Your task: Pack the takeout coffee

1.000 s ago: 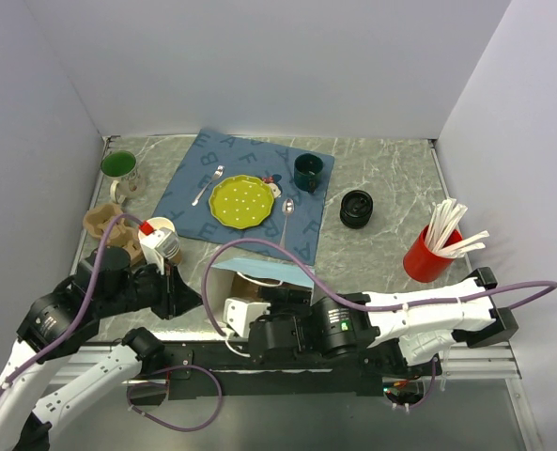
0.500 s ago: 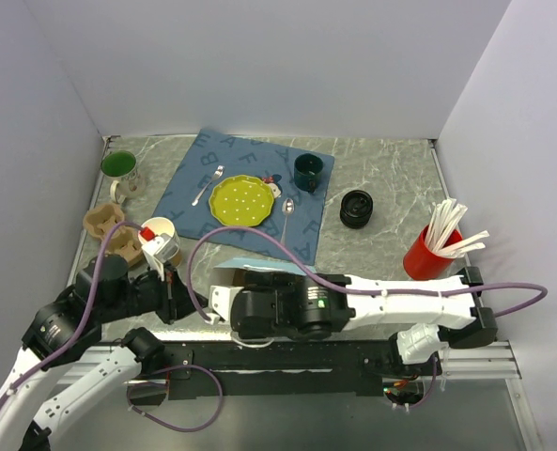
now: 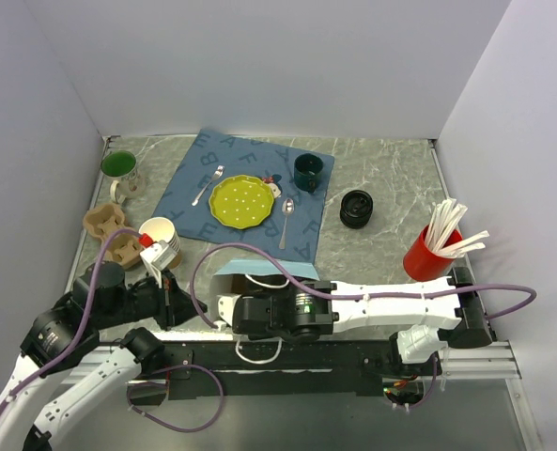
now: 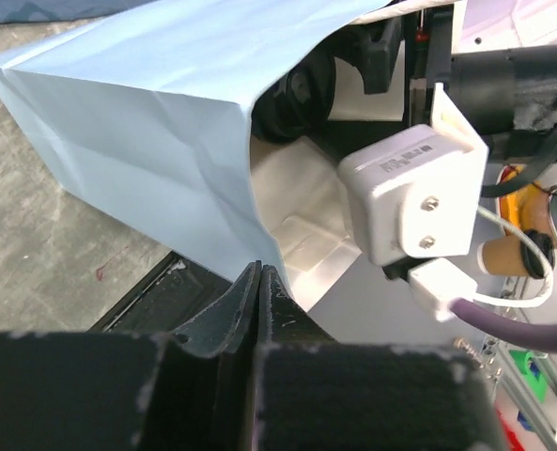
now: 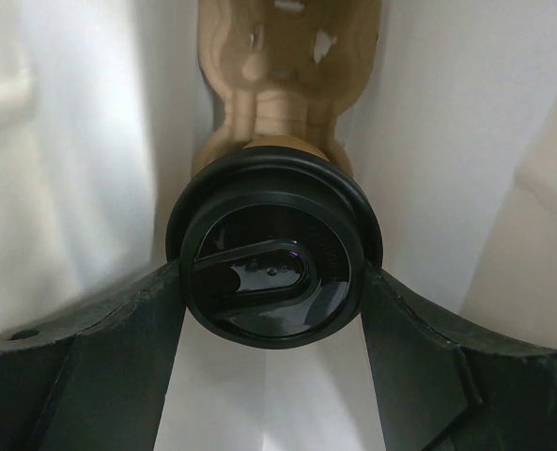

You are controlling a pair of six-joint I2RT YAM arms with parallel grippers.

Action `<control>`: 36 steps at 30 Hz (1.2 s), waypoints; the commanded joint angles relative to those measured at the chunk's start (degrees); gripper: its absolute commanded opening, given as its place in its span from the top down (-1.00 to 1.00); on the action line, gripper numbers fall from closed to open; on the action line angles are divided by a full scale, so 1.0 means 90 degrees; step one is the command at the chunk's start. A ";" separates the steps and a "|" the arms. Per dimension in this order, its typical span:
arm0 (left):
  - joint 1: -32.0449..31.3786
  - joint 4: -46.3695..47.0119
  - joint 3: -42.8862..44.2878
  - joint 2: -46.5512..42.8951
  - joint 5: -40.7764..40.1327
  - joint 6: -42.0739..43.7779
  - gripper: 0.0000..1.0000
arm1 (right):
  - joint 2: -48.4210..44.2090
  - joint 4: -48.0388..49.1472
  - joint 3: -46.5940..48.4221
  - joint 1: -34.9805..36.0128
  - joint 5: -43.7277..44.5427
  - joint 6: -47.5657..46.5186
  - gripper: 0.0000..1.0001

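The takeout coffee, a brown paper cup under a black lid, hangs inside the light blue paper bag, whose white inner walls surround it in the right wrist view. My right gripper holds it, one finger against each side of the lid. In the top view the bag's top hides the cup and that gripper. My left gripper is shut, its tips pinched together on the bag's mouth edge. In the top view the left gripper sits just left of the bag.
A brown moulded cardboard piece lies beyond the cup in the bag. On the table are a cup carrier, lidless paper cups, a green mug, a yellow plate on a blue mat, black lids and a red cup of stirrers.
My left gripper has closed at the bag's edge and drawn slightly toward the near edge. The right arm has moved down, carrying its gripper deeper into the bag.
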 commanded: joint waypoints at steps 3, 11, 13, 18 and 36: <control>-0.0019 0.0009 0.0516 0.0121 -0.0082 0.0185 0.90 | -0.0329 0.0183 -0.0149 -0.0025 0.0669 0.0030 0.31; -0.0019 -0.0109 0.0664 0.0170 -0.0092 0.0282 0.96 | -0.0388 0.0348 -0.0626 -0.0074 0.0797 0.0001 0.32; -0.0019 -0.0109 0.0644 0.0170 -0.0082 0.0244 0.96 | -0.0397 0.0611 -0.0735 -0.0161 0.0690 0.0021 0.32; -0.0019 -0.0031 0.0586 0.0170 -0.0033 0.0155 0.93 | -0.0348 0.1158 -0.1057 -0.0366 0.0612 -0.0067 0.32; -0.0019 0.0017 0.0683 0.0658 -0.0492 -0.0137 -0.20 | -0.0788 0.1569 -0.0989 -0.0386 0.0563 0.0128 0.35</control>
